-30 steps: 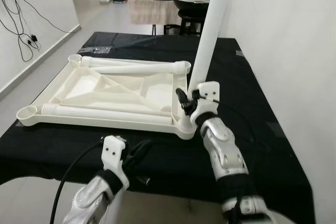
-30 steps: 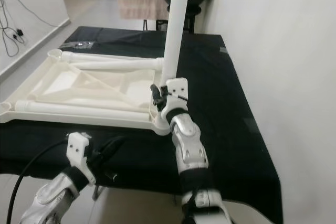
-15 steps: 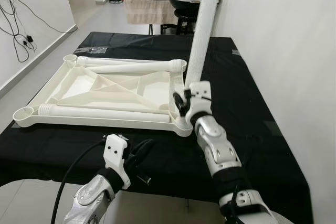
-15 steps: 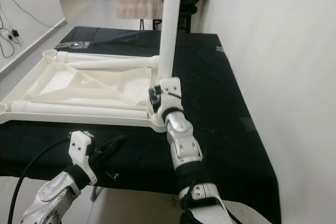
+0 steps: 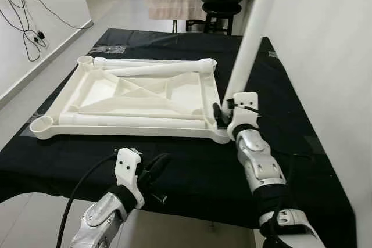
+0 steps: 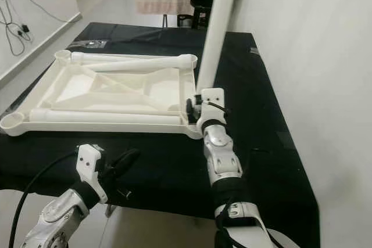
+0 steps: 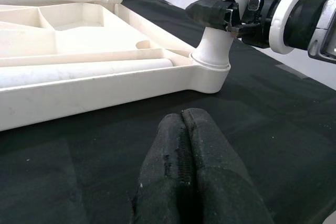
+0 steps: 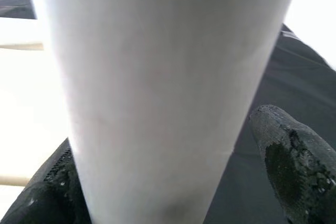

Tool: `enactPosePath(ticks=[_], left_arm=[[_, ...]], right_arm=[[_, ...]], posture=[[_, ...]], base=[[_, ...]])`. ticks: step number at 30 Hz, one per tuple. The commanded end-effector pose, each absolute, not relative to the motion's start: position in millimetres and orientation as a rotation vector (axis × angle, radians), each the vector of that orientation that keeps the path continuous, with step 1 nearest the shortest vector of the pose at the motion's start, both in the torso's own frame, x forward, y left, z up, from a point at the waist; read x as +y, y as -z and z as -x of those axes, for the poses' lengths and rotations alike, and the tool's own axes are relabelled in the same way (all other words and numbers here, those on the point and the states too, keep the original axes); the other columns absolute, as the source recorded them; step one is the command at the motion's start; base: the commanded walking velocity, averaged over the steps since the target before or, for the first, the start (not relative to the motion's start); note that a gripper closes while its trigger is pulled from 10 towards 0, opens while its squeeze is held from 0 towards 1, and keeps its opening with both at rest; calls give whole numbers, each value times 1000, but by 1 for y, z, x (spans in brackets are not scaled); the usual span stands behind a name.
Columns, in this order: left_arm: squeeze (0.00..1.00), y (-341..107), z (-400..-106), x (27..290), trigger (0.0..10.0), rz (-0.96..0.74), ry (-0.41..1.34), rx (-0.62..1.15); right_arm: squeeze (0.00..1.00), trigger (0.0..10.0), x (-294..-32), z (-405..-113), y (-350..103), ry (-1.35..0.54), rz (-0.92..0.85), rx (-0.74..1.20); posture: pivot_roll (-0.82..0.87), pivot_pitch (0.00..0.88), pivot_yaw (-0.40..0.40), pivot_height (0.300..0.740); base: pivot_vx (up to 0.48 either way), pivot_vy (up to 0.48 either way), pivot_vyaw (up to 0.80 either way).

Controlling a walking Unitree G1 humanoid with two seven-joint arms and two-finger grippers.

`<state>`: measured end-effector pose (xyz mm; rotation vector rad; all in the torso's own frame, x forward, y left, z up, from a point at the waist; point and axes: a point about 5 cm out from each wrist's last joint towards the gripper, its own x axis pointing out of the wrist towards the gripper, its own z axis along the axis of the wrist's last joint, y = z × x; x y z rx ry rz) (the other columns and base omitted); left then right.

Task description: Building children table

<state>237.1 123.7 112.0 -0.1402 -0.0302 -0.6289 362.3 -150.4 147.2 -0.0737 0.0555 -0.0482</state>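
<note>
The white children's table top [image 5: 55, 100] lies upside down on a black-covered table. One white table leg [image 5: 248, 47] stands in its near right corner socket [image 7: 210, 70], leaning to the right. My right gripper [image 5: 220, 114] is open around the base of this leg, with a finger [image 8: 294, 166] on either side. Three more legs lie inside the top, two along the far edge [image 5: 152, 65] and one along the near edge [image 5: 133, 121]. My left gripper [image 5: 156, 166] hovers low over the front of the black cloth, shut and holding nothing, with its fingertips [image 7: 197, 129] pressed together.
A white wall [image 5: 325, 39] runs close along the table's right side. Beyond the far end stand a black stool [image 5: 218, 10] and a cloth-covered stand [image 5: 171, 1]. A small clear bag [image 5: 109, 49] lies at the far left corner. Cables [image 5: 23, 10] hang on the left wall.
The camera has shifted. The upright leg leans further right than half a second ago, with my right gripper still around its base. My left gripper stays where it was.
</note>
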Motion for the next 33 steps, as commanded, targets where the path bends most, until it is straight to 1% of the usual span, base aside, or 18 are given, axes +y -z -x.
enactPosePath(ticks=[1,3,9,10,11,14,15,22,25,33], left_arm=[[0,-107,-237,125,10000,145,631,-7],[0,-107,-237,125,10000,145,632,-7],[0,-106,-238,124,10000,140,630,-7],[0,-106,-238,124,10000,134,626,-6],[0,-106,-238,124,10000,132,621,-4],[0,-106,-238,124,10000,130,619,-3],[0,-106,-239,126,10000,137,599,-1],[0,-106,-241,130,10000,142,555,2],[0,-107,-241,136,10000,140,509,0],[0,-108,-241,145,10000,137,422,-3]], right_arm=[[1000,10000,-167,-363,-148,132,84,61],[1000,10000,-169,-363,-147,144,84,66],[1000,10000,-157,-359,-140,60,61,89],[565,10000,-150,-355,-135,5,46,101],[322,10000,-146,-351,-132,-33,36,104],[322,10000,-143,-348,-129,-60,29,106],[0,10000,-140,-338,-123,-104,26,103],[0,10000,-145,-327,-122,-133,21,85],[0,10000,-154,-320,-120,-162,64,97],[0,10000,-159,-307,-115,-237,119,116]], posture=[[66,17,-34,740],[66,17,-34,740],[66,8,-46,740],[60,6,-50,740],[59,6,-50,740],[59,6,-50,740],[51,6,-50,740],[40,7,-48,740],[34,16,-45,740],[26,31,-36,740]], base=[[0,0,0],[0,0,0],[0,0,0],[0,0,0],[0,0,0],[0,0,0],[0,0,0],[0,0,0],[0,0,0],[0,0,0]])
